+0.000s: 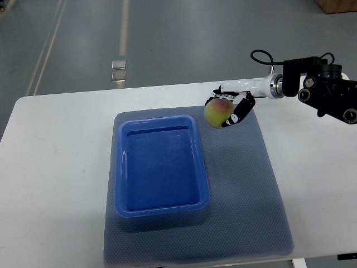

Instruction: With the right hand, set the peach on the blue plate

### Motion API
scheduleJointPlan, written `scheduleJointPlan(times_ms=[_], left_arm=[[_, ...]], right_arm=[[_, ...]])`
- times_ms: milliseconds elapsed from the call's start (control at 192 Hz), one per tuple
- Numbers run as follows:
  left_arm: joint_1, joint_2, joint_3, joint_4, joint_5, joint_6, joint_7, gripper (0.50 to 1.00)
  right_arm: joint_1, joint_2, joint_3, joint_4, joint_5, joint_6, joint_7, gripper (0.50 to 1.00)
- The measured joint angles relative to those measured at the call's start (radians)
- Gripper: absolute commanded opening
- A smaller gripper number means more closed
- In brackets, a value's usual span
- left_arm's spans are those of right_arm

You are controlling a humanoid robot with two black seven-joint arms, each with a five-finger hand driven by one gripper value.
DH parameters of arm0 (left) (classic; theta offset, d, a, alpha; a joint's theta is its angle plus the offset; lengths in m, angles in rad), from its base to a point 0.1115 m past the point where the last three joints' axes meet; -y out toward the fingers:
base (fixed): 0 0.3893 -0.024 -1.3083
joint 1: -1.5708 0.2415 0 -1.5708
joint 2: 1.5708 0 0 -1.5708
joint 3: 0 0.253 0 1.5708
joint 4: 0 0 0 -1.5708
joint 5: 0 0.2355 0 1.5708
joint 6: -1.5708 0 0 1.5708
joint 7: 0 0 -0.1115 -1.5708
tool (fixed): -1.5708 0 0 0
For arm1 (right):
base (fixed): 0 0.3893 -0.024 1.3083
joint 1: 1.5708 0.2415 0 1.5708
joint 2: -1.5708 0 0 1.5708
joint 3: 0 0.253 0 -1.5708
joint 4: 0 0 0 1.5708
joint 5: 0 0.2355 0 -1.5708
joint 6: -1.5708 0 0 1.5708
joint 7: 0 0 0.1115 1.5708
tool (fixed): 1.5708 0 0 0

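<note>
A yellow-green peach (pixel 216 112) with a red blush is held in my right hand (pixel 227 109), whose fingers curl around it. The arm reaches in from the right edge. The peach hangs just past the upper right corner of the blue plate (pixel 162 207), a deep rectangular blue tray that holds nothing. The plate sits on a grey-blue mat (pixel 245 195). My left arm does not show.
The mat lies on a white table (pixel 50 167) whose far edge runs behind the hand. Grey floor lies beyond, with a small metal fitting (pixel 118 71) on it. A cardboard box corner (pixel 337 5) shows at the top right.
</note>
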Motion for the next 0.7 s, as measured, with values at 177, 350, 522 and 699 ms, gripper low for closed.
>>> scheduleJointPlan(times_ms=[177, 350, 522, 699], left_arm=[[0.000, 0.000, 0.001, -0.011, 0.000, 0.000, 0.000, 1.000], [0.000, 0.000, 0.000, -0.034, 0.000, -0.001, 0.000, 1.000], [0.000, 0.000, -0.001, -0.042, 0.000, -0.001, 0.001, 1.000], [0.000, 0.000, -0.001, -0.040, 0.000, -0.001, 0.001, 1.000]], right_arm=[[0.060, 0.087, -0.011, 0.047, 0.107, -0.016, -0.005, 0.500], [0.058, 0.286, -0.105, -0.028, 0.108, -0.117, -0.006, 0.500], [0.027, 0.404, -0.176, -0.103, 0.101, -0.151, -0.005, 0.500], [-0.011, 0.440, -0.187, -0.148, 0.069, -0.150, -0.004, 0.686]])
